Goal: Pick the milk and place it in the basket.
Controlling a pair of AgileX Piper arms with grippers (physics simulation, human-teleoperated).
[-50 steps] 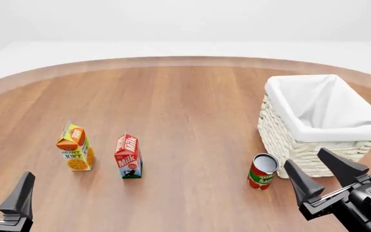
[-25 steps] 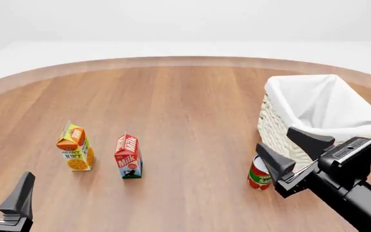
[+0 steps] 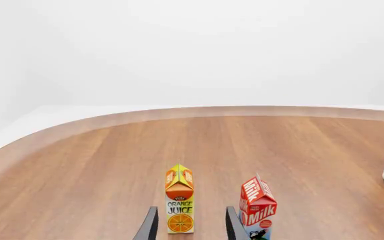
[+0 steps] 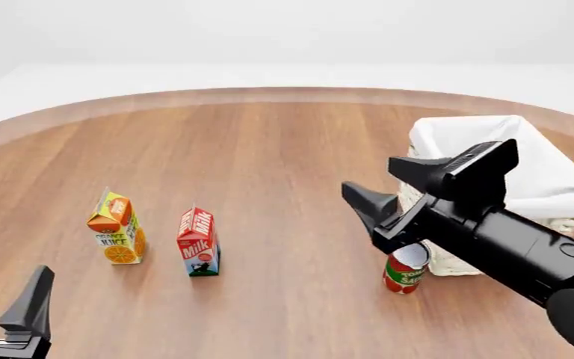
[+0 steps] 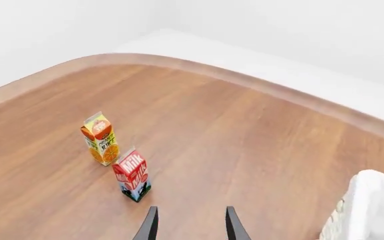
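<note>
The milk (image 4: 198, 243) stands upright on the wooden table (image 4: 287, 149), in the left half of the surface toward the near edge, free of any contact with either arm. Just beside it, on the side toward the left edge, stands the orange juice carton (image 4: 116, 229), also upright; the two cartons are close but apart. The basket (image 4: 496, 191) sits near the right edge of the table, its white cloth lining visible over the rim. A red can (image 4: 405, 268) stands in front of the basket's near left corner, partly covered by the right arm; whether it touches the wicker cannot be told. The right gripper (image 4: 399, 183) is raised above the table, between the milk and the basket, with its fingers spread apart and nothing between them; it points toward the left half of the surface, and its wrist view takes in both cartons. The left gripper (image 4: 3, 299) sits at the near left corner, fingers apart and holding nothing, the juice carton ahead of it
</note>
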